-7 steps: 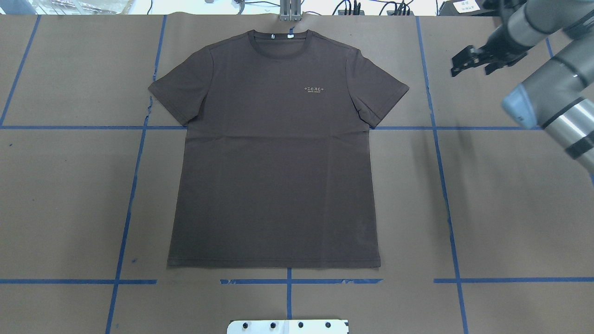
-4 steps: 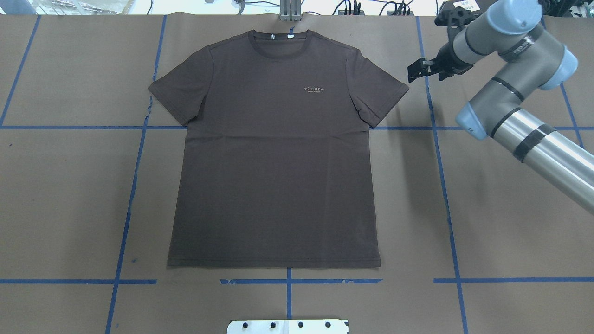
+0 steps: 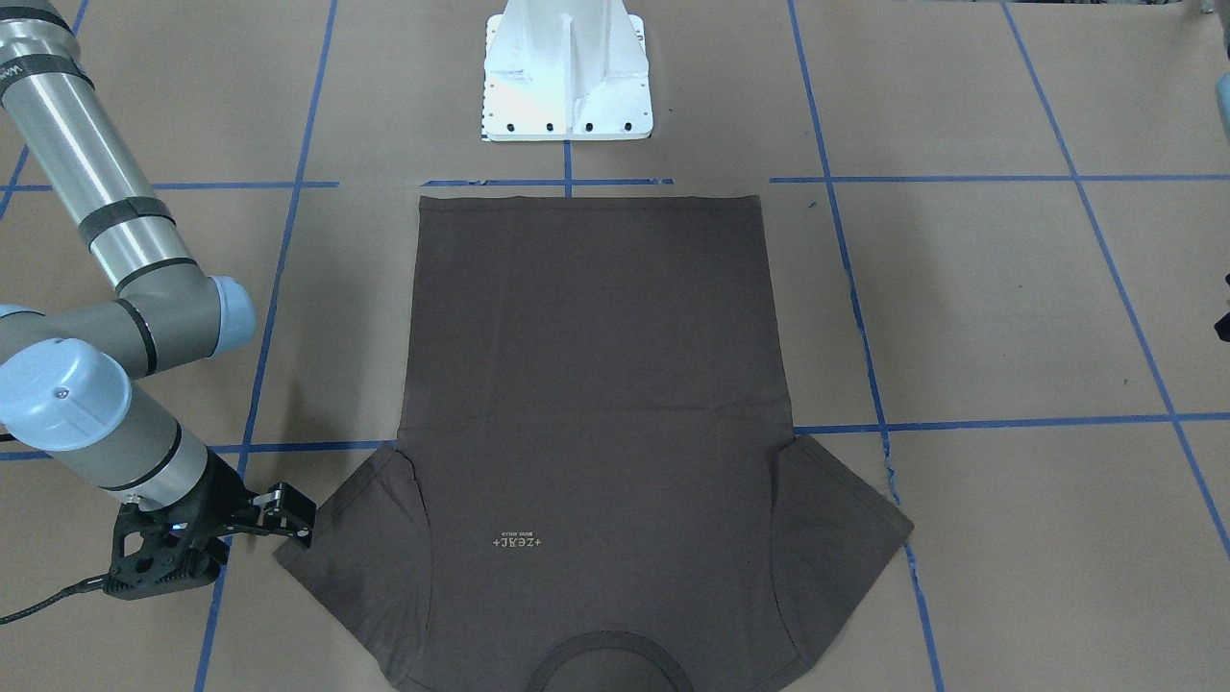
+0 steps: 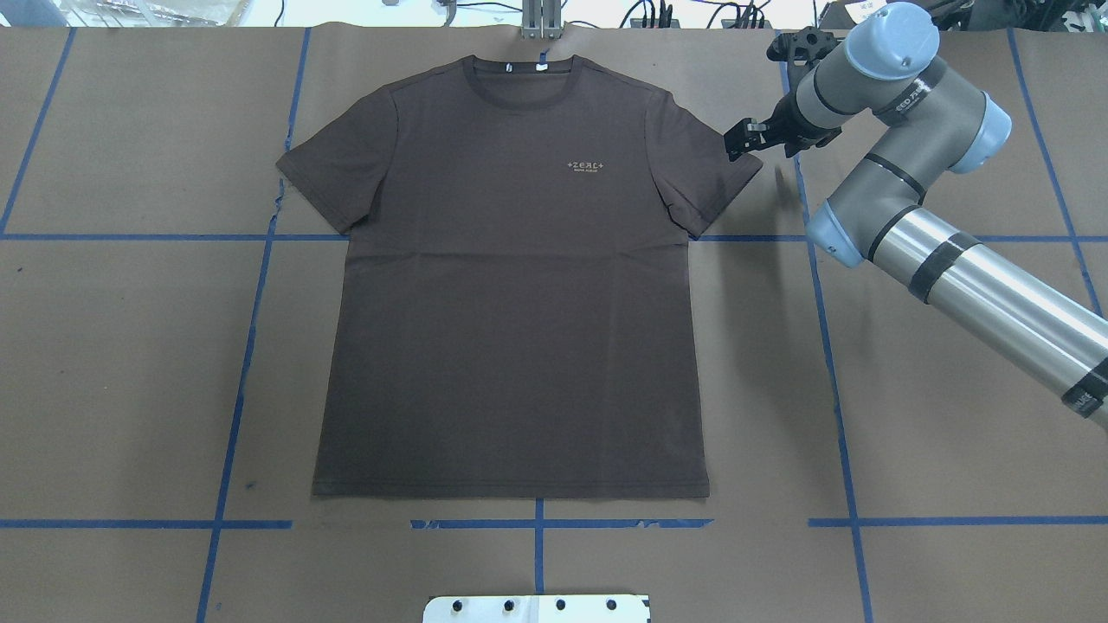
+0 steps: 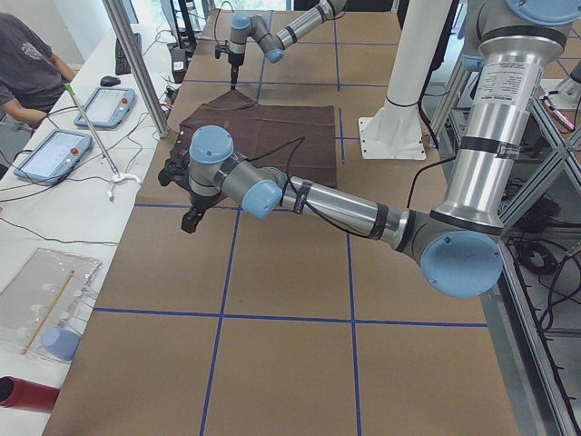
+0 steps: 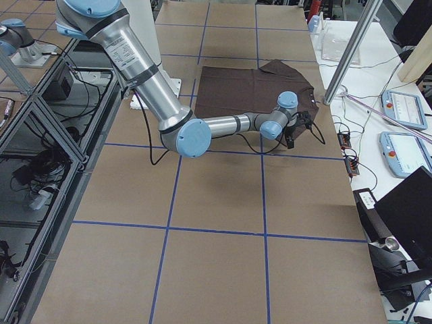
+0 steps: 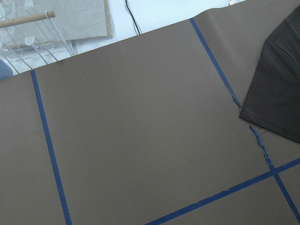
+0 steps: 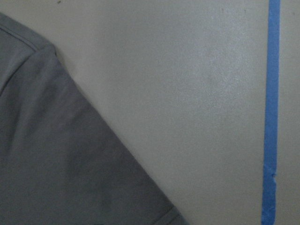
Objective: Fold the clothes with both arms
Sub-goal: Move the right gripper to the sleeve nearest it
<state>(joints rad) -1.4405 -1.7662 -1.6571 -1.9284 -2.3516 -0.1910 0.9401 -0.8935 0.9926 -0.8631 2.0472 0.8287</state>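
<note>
The clothes are one dark grey-brown T-shirt (image 4: 519,285) lying flat and face up on the brown paper, collar toward the far edge, with a small pale logo (image 4: 587,165) on the chest. My right gripper (image 4: 746,138) hovers low at the outer hem of the shirt's right sleeve (image 4: 723,173). Its fingers stand apart with nothing between them, as the front view shows (image 3: 291,514). The right wrist view holds only that sleeve (image 8: 56,154), paper and a line of blue tape. My left gripper (image 5: 190,219) hangs over the paper beyond the other sleeve (image 7: 279,93). It is open.
The white pedestal base (image 3: 567,72) stands at the near hem side. Blue tape lines (image 4: 251,346) grid the paper. A side table with tablets (image 5: 100,104), cables and a slanted metal post (image 5: 136,68) runs along the far edge, where a person (image 5: 27,64) sits.
My right arm has swung in from the far right, bringing its gripper leftward to the edge of the right sleeve. The shirt has not moved.
</note>
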